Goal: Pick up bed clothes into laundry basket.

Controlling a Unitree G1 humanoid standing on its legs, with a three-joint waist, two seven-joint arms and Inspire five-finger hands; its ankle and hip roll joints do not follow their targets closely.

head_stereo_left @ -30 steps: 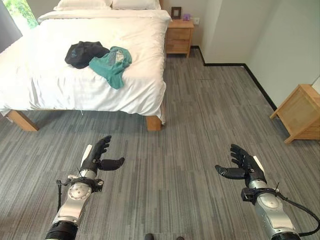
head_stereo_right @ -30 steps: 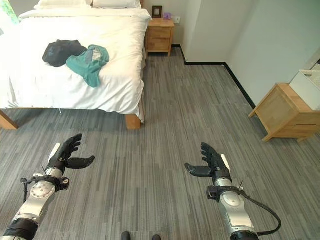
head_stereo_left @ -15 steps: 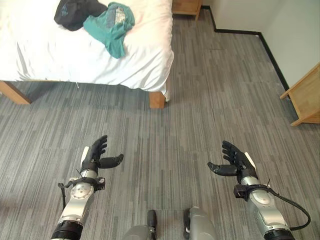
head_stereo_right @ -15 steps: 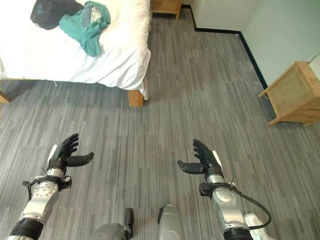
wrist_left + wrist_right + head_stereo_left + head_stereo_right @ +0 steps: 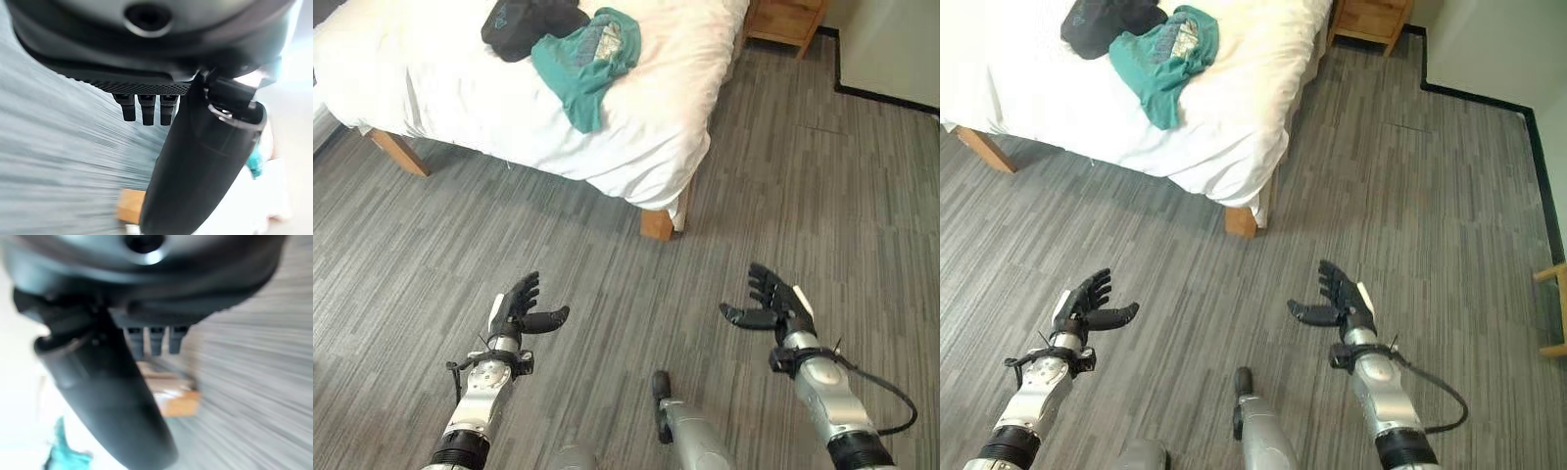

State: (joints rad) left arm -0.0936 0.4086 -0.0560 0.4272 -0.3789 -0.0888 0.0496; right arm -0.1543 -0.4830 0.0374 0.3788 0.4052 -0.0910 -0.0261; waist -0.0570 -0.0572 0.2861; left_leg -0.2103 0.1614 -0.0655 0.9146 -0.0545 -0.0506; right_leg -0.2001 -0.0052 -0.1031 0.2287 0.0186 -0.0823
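Two crumpled garments wait on the white-quilted bed [image 5: 460, 88]: a teal cotton shirt [image 5: 585, 54], lying on top of the mattress, touching a black bundled garment [image 5: 524, 22] behind it. Both look soft and limp, so I expect they will sag when lifted. I have both hands low over the grey striped plank floor [image 5: 783, 176], well short of the bed; the left hand [image 5: 522, 309] and right hand [image 5: 771, 304] hold nothing, fingers straight and thumbs spread, ready for a reach. I see no laundry basket from here.
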